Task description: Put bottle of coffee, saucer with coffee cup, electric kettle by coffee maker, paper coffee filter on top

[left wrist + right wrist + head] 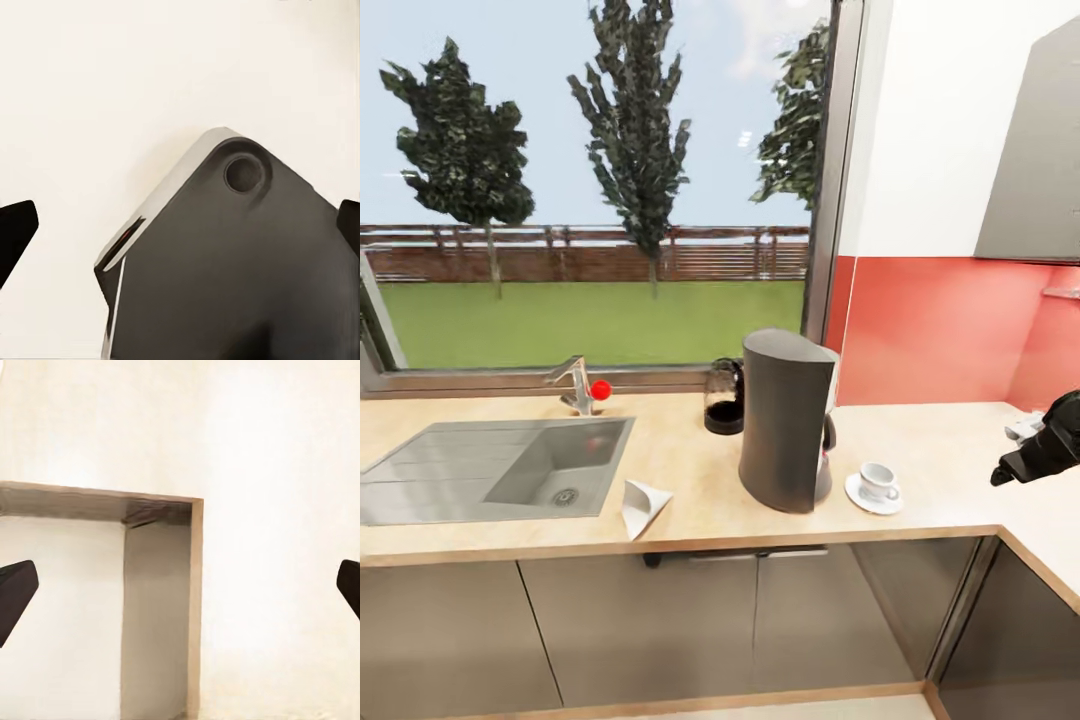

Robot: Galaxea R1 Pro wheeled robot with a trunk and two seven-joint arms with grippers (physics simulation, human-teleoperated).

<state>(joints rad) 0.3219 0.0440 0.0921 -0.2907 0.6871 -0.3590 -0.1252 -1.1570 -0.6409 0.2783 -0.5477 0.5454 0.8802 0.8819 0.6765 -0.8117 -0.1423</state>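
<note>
Right now your right gripper (180,585) and left gripper (180,225) both hang spread and empty. On the countertop (930,440), the cup (878,481) sits on its saucer (860,500) just beside the coffee maker (785,420); kettle (724,396) behind.

Kitchen countertop (920,440): light beige wood-grain, matt. Sink (490,465): brushed steel, dull sheen; tap (572,382) metallic. Coffee maker (785,420): charcoal-grey, smooth matt plastic look. Electric kettle (724,397): clear glass, black base. Coffee cup (877,480) and saucer (873,495): glossy white. Cabinet fronts (660,625): dark grey, semi-gloss. Backsplash (940,330): smooth red.
</note>
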